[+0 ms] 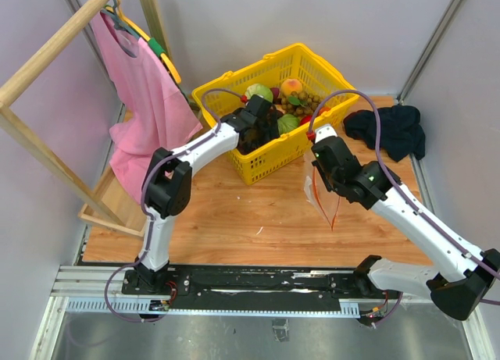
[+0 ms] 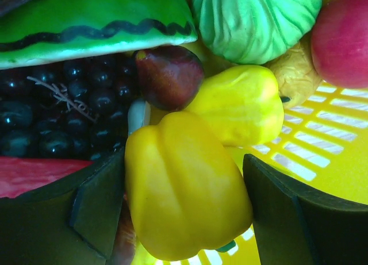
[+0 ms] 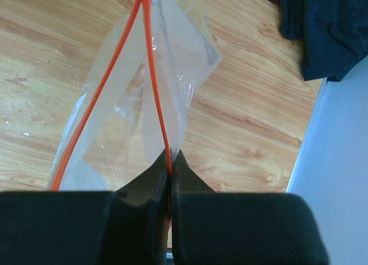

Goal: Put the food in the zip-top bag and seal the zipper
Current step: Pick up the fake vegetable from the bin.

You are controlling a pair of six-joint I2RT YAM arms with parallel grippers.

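The food lies in a yellow basket (image 1: pixel 262 163). In the left wrist view a yellow bell pepper (image 2: pixel 184 190) sits among green cabbage (image 2: pixel 253 18), a dark purple piece (image 2: pixel 169 75), black grapes (image 2: pixel 57 110) and a red piece (image 2: pixel 345 35). My left gripper (image 2: pixel 184 184) reaches into the basket (image 1: pixel 262 122) and both pads press the pepper's sides. My right gripper (image 3: pixel 171 157) is shut on the red-orange zipper (image 3: pixel 154 75) of the clear zip-top bag (image 3: pixel 178 52). The bag (image 1: pixel 322 200) hangs over the wooden floor beside the basket.
A watermelon slice (image 2: pixel 86 23) and a second yellow fruit (image 2: pixel 241 101) crowd the pepper. A dark cloth (image 1: pixel 388 130) lies at the back right, also in the right wrist view (image 3: pixel 322 29). A pink garment (image 1: pixel 144 87) hangs on a wooden rack (image 1: pixel 47 55) at the left.
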